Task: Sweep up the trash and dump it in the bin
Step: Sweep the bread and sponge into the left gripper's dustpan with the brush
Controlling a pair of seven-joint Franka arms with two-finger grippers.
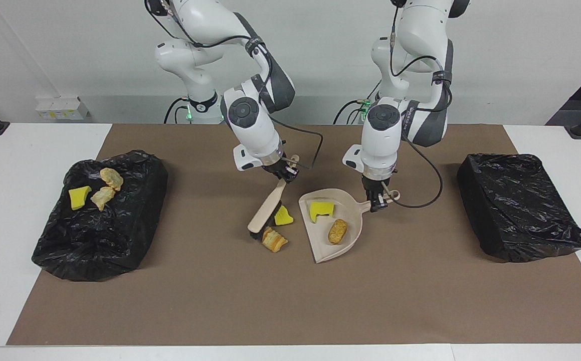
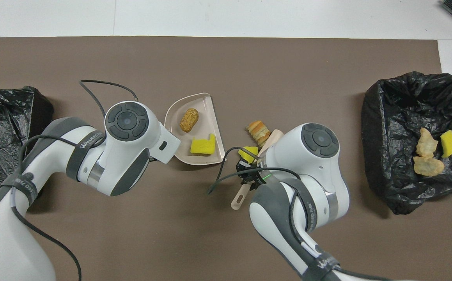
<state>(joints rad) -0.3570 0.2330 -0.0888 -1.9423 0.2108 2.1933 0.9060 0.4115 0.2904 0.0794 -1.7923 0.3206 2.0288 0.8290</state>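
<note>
Both grippers — left (image 1: 378, 200), right (image 1: 286, 172) — clamped shut.

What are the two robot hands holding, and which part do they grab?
The right gripper holds the brush by its handle. The left gripper holds the dustpan by its handle.

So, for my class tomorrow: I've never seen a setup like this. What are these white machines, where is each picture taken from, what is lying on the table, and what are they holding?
These are two robot arms at a table. One picture faces them from across it; the other looks steeply down from their end. The right gripper is shut on a brush, which is pushing a yellow sponge chunk and a bread-like lump toward the dustpan. The left gripper is shut on the dustpan's handle. In the pan lie another sponge chunk and lump. A bin lined with black plastic holds three scraps; a second black bin sits at the left arm's end.
</note>
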